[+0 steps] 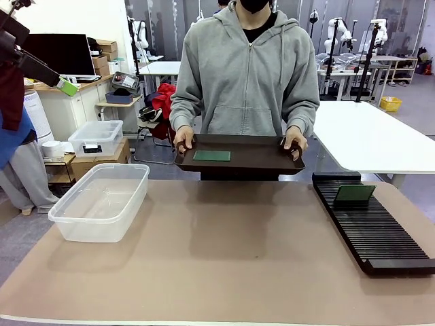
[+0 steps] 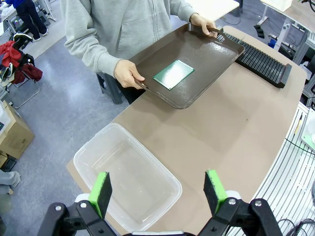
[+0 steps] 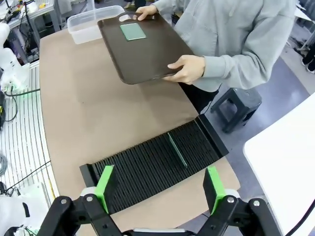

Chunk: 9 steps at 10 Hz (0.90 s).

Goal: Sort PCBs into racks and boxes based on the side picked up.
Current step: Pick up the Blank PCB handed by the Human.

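In the front view the left claw (image 1: pixel 68 86) pokes in at the top left corner, and the edge cuts most of it off. The right edge cuts off the near corner of the black rack (image 1: pixel 370 227). The bottom of the standing PCB (image 1: pixel 355 193) hides down in a slot. From the left wrist, the tray (image 2: pixel 206 54) hides one end of the rack, and the claw covers the near side of the clear tub (image 2: pixel 98 147). The tiny parts on the flat PCB (image 1: pixel 211 155) are too small to tell.
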{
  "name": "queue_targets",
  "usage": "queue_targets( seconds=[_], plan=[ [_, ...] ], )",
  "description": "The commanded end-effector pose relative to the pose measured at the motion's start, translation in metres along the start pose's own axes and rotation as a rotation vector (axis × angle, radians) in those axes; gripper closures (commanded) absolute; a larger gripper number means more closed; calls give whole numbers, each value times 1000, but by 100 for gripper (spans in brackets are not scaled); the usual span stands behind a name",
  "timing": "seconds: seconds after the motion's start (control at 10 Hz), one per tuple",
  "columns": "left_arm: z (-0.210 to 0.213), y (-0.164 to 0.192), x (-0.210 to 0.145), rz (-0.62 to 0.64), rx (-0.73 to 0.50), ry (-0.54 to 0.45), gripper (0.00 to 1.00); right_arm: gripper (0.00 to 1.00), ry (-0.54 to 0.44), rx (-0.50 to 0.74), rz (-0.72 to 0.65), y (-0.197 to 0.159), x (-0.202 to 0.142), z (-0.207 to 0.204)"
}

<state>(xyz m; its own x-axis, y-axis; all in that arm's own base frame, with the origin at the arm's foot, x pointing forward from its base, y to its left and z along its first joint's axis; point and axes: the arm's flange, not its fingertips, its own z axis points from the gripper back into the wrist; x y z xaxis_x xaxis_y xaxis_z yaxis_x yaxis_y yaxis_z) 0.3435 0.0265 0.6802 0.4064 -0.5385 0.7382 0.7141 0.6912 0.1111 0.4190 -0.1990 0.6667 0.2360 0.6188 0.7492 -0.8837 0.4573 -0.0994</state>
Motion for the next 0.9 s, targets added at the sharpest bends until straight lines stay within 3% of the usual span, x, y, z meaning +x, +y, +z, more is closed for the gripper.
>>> queue_targets(
  seconds=[0.0, 0.8],
  plan=[
    [-1, 0, -2, -1, -1, -10, 0, 7, -33, -28, -33, 12, -1, -5],
    [-1, 0, -2, -1, -1, -10, 0, 7, -6, -6, -14, 5, -1, 1]
  ],
)
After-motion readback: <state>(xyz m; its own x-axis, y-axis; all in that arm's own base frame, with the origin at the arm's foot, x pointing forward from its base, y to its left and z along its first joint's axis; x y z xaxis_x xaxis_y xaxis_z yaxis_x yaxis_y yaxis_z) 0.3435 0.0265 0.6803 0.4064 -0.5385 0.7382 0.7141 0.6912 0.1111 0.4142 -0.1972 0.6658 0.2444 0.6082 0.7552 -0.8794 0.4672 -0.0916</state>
